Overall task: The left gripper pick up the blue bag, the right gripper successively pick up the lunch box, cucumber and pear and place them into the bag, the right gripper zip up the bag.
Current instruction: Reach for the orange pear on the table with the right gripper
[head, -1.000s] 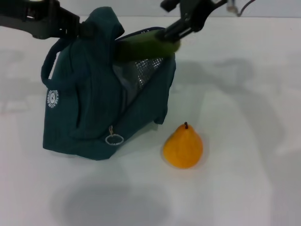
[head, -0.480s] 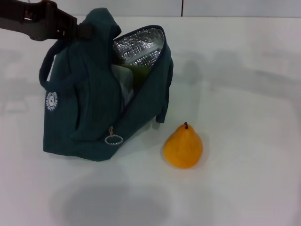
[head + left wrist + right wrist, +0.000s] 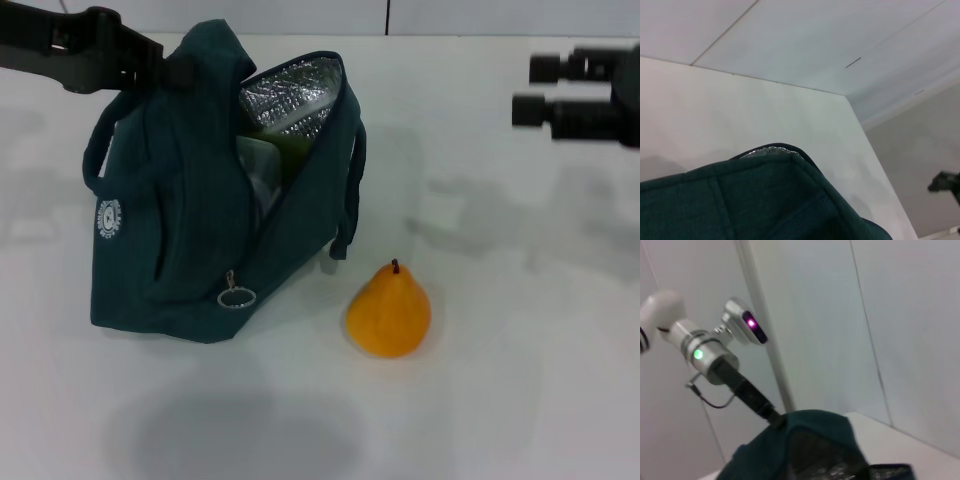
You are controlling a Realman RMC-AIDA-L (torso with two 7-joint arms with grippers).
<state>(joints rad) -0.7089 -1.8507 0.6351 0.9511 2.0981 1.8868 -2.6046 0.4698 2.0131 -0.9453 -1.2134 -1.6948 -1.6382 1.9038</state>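
The blue bag (image 3: 190, 220) stands on the white table at the left, its top held up by my left gripper (image 3: 175, 68), which is shut on the fabric at the top. The zipper is open and the silver lining (image 3: 290, 95) shows. Inside I see part of the clear lunch box (image 3: 258, 170) and the green cucumber (image 3: 292, 150). The orange-yellow pear (image 3: 390, 312) stands upright on the table just right of the bag. My right gripper (image 3: 530, 88) is open and empty, above the table at the far right. The bag also shows in the left wrist view (image 3: 765, 205) and the right wrist view (image 3: 810, 445).
The ring zipper pull (image 3: 234, 297) hangs at the bag's lower front. One loop handle (image 3: 350, 200) hangs on the bag's right side toward the pear. The white table (image 3: 500, 380) extends to the front and right. The left arm (image 3: 715, 357) shows in the right wrist view.
A second ago my right gripper was open by the cucumber at the bag's mouth. The cucumber now lies inside, and the right gripper has drawn away to the right.
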